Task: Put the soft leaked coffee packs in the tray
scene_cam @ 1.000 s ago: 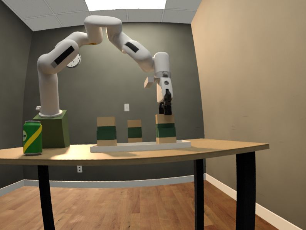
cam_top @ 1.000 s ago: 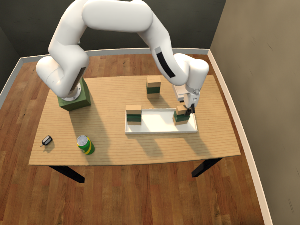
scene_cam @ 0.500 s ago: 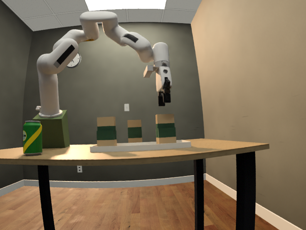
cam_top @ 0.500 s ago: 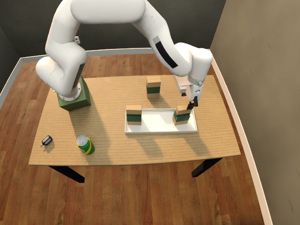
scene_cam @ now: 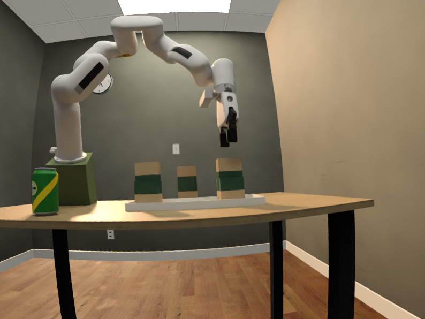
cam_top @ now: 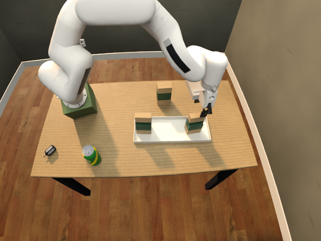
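Wooden table, gripper open above pack

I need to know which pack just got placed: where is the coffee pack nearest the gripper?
In the top view, that coffee pack stands upright inside the white tray, at its right end, with the open gripper above it and empty.

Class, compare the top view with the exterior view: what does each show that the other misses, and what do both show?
Top only: a small dark object near the can, the tray's white floor, and the right pack's foot inside it.
Exterior only: a wall clock, ceiling light, and the clear air gap under the tool.
Both: three packs, the tray, the can, and the open, empty tool above the right pack.
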